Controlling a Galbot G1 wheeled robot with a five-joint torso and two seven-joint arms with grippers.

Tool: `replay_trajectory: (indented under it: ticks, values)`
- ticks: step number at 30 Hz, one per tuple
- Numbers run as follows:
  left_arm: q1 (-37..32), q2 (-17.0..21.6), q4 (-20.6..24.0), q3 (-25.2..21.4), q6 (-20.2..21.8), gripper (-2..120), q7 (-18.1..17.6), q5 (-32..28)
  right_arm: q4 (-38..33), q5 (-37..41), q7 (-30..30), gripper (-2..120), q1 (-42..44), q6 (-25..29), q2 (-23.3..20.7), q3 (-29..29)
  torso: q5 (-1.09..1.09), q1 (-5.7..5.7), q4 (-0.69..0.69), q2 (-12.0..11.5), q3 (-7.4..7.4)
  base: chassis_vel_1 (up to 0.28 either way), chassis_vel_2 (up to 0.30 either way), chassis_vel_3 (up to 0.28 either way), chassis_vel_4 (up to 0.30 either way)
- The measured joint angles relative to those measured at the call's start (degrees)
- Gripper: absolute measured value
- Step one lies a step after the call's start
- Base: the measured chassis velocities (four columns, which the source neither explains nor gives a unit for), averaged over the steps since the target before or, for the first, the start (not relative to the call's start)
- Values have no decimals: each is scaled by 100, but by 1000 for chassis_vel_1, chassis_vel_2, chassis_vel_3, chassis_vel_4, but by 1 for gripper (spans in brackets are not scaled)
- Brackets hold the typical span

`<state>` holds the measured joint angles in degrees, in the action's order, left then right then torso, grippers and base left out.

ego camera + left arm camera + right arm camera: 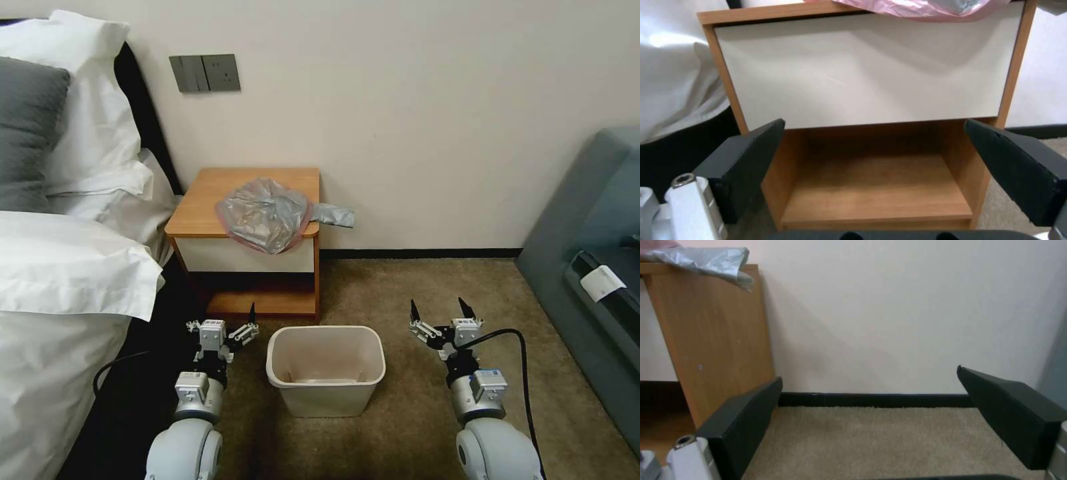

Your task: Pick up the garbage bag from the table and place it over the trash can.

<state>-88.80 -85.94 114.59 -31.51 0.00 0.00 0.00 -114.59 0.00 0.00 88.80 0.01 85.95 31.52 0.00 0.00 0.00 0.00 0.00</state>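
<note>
Lying on table [200, 207], garbage bag [267, 213] (beyond both pincers)

Garbage bag [267, 213] on the table [200, 207], trash can [325, 367] on the floor before it.

right pincer [869, 413] spread, garbage bag [706, 260] overhanging table [715, 340]

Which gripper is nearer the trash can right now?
Left, narrowly. The left gripper hangs open just beside the trash can's left rim; the right gripper hangs open off the can's right side, with a wider strip of carpet between.
</note>
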Motion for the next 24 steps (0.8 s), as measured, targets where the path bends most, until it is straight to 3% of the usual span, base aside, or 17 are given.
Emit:
replay_trajectory:
  ticks: [24]
  values:
    - [0,0,0,0,0,100,0,0,0,0,0,100,0,0,0,0,0,0,0,0,0,0,0,0,0]
